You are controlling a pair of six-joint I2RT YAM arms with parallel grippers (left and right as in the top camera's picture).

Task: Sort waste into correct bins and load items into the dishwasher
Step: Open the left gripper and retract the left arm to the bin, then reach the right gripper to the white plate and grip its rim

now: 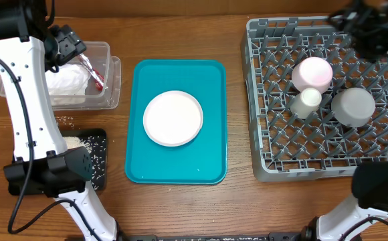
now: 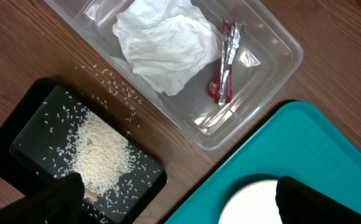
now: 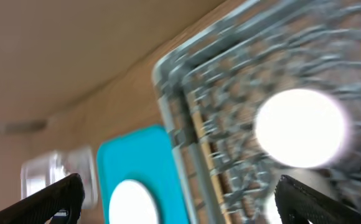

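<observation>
white plate yet to load, lying between your two arms

pale and round, the plate (image 1: 173,118) sits flat on the teal tray (image 1: 211,161) at the centre of the overhead frame, so it has no long axis to line up with. your left jaws hang spread wide and empty over the clear tub (image 1: 108,48) at upper left. the plate is down-right of them, nearer than it is to your right jaws, which gape empty above the grey rack (image 1: 253,100) at far right.

The left arm (image 1: 27,114) stretches from seven o'clock up to ten o'clock, its left gripper (image 2: 177,199) spread wide and empty. The right arm (image 1: 344,217) reaches toward one o'clock, right gripper (image 3: 180,199) likewise agape.
</observation>
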